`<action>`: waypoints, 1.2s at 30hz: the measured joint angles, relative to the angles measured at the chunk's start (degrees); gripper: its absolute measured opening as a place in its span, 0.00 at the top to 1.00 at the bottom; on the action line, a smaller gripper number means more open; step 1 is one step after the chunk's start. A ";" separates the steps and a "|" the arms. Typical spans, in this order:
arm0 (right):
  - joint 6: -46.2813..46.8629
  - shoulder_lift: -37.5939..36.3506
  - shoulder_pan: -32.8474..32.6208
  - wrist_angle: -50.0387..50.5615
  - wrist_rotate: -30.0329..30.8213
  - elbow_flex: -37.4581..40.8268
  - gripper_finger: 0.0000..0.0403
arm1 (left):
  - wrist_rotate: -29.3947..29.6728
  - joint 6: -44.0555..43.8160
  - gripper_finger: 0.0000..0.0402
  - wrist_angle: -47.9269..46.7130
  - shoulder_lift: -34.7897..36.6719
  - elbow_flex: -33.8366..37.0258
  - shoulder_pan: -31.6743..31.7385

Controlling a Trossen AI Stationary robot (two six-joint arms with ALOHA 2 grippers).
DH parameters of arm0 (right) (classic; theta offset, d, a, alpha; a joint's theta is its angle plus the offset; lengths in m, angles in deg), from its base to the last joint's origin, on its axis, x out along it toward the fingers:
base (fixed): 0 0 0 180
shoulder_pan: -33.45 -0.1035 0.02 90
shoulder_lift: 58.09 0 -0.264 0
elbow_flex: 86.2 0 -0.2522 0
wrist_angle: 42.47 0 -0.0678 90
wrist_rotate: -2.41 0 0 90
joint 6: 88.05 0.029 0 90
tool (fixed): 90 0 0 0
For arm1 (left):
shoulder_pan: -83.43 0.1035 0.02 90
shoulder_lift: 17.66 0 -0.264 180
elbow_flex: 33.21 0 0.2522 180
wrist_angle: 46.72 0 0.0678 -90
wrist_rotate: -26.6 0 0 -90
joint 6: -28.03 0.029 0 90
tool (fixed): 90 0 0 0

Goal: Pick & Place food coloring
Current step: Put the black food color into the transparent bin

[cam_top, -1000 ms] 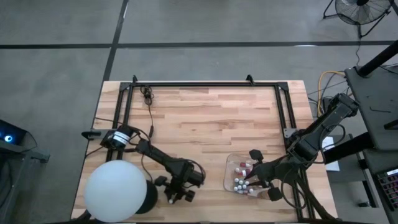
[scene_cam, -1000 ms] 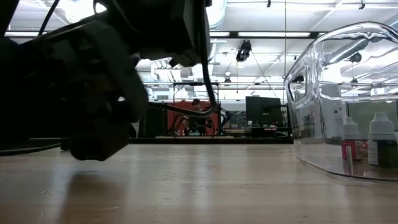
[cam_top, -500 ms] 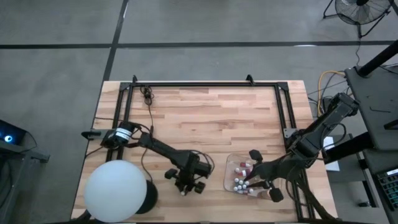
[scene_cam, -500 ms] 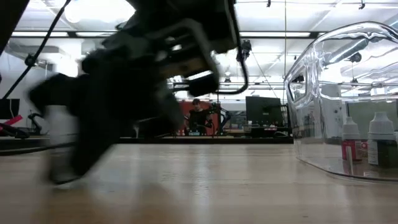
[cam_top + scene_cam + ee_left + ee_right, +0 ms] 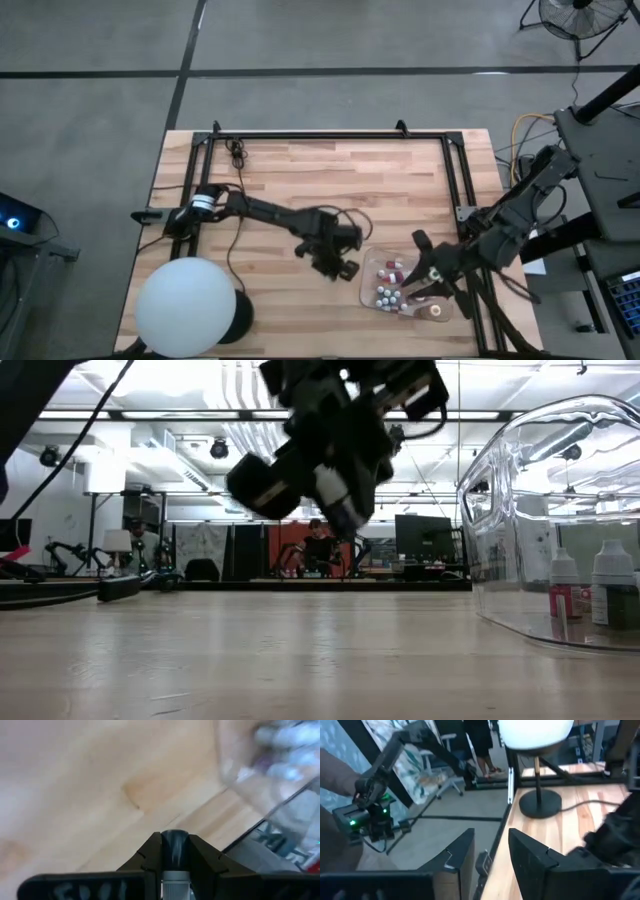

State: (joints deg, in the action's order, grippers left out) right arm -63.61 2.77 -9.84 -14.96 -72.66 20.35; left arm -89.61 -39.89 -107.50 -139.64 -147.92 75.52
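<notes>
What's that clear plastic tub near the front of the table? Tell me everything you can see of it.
The tub is a shallow tray of clear, glossy plastic with rounded corners and curved walls, sitting flat on the wooden table near its front right edge. Inside, small bottles with red and white caps stand upright, clustered together. The right gripper hangs over its right side; the left gripper is just beside its left edge.

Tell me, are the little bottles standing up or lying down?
Standing up, the two seen from the side: in the low view these bottles sit caps-up inside the clear tray. The rest, cannot tell.
</notes>
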 joint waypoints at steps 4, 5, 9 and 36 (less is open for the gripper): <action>-1.17 -1.71 0.02 -0.03 0.06 -0.87 0.74 | 2.89 6.24 0.89 -7.92 0.04 -7.39 2.17; -1.35 -2.05 0.02 -0.06 0.12 -1.05 0.74 | 3.58 7.56 0.89 -9.26 0.04 -9.32 2.64; -2.41 -2.97 0.02 -2.57 0.23 -1.09 0.75 | 5.87 12.44 0.89 -12.67 0.09 -17.33 4.34; -2.31 0.51 0.25 -5.69 16.76 -0.73 0.76 | 6.52 32.76 0.89 -7.11 5.42 -32.19 7.66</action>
State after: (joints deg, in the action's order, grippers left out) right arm -65.92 3.27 -9.59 -20.66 -55.90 19.62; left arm -83.09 -7.13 -114.60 -134.22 -180.11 83.18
